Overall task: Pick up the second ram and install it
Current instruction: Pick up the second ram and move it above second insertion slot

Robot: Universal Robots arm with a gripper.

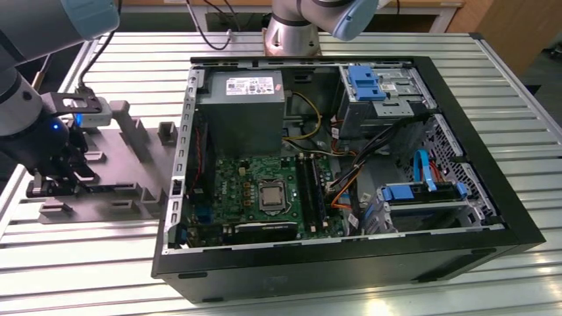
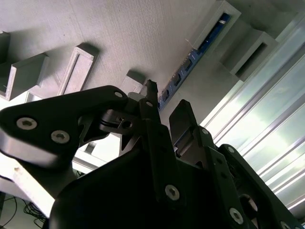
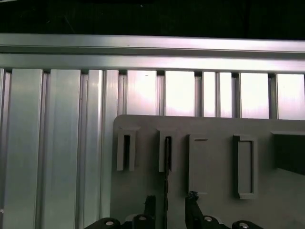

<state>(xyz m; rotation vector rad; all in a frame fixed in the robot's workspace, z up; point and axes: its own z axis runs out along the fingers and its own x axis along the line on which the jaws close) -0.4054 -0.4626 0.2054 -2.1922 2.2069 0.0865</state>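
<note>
The second ram (image 3: 167,152) stands midway inside the parted end effector (image 3: 170,197).

Grey tubular arm (image 1: 18,99) with pale blue joint caps (image 1: 88,16); black end effector (image 2: 166,101), linkage fingers (image 2: 183,119) fastened by silver screws (image 2: 172,192).

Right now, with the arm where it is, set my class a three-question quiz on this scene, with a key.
1. True or false: the memory stick already sits inside the computer case.
2. Where is the gripper?
A) over the grey holder plate
B) inside the case
C) over the power supply
3. Fill in: the gripper's jaws stand ___, one on each side of the stick's line.

Key: 1 false, it stands on edge in the holder plate, outside the case. 2 A. 3 open.
</note>
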